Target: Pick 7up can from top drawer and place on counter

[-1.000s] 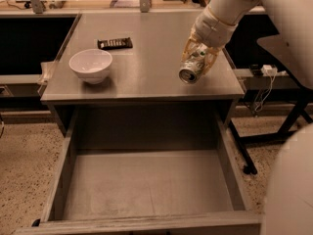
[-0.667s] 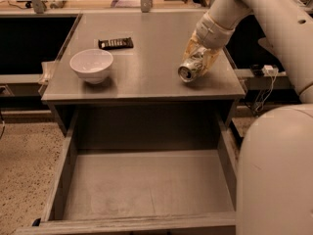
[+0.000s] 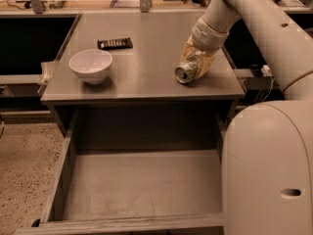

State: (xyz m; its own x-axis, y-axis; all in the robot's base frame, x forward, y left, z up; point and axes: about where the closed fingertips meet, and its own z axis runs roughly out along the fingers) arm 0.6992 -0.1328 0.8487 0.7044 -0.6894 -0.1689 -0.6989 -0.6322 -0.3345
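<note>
Risk: gripper (image 3: 194, 65) is releasing the can (image 3: 186, 74), tipped sideways at the desk's (image 3: 142, 58) front right; let go like that, it could roll off the edge (open drawer (image 3: 142, 185) waits just below).

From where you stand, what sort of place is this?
Probably a robot test lab: a long workbench behind, a drawer pulled open under a grey counter, and a robot arm whose gripper is releasing a can at its right side.
</note>
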